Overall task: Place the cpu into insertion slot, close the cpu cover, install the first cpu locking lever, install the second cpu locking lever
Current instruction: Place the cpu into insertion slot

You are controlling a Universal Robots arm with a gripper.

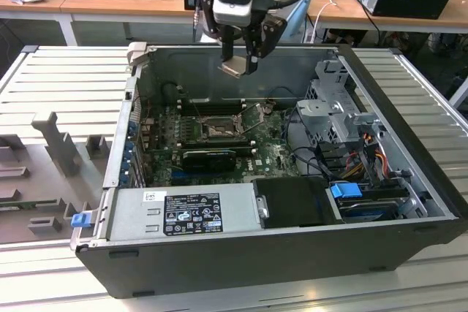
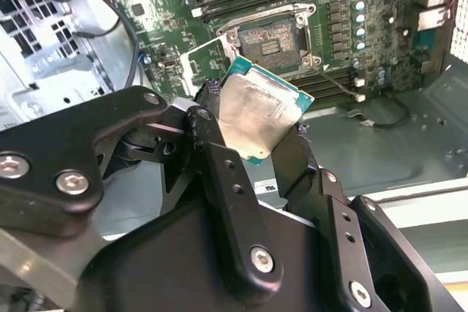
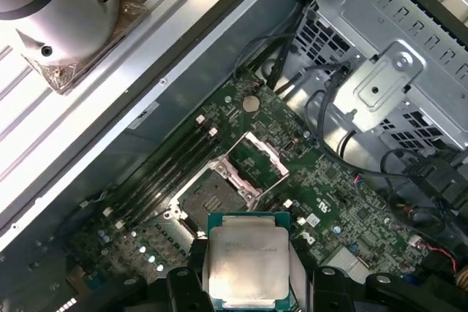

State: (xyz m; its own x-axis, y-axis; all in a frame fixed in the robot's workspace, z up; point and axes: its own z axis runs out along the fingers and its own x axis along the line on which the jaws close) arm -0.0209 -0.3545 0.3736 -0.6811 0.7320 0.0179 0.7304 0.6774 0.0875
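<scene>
Pincer [image 1: 241, 63] grips cpu [image 1: 235, 69], above insertion slot [image 1: 218, 130] inside open computer case [image 1: 292, 257].

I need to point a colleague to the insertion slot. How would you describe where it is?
Inside the open computer case, the green motherboard covers the bottom. Near its middle, below the fingers holding the cpu in the exterior view, is the insertion slot. It is the one square, metal-framed socket, set between long black memory slots.
</scene>
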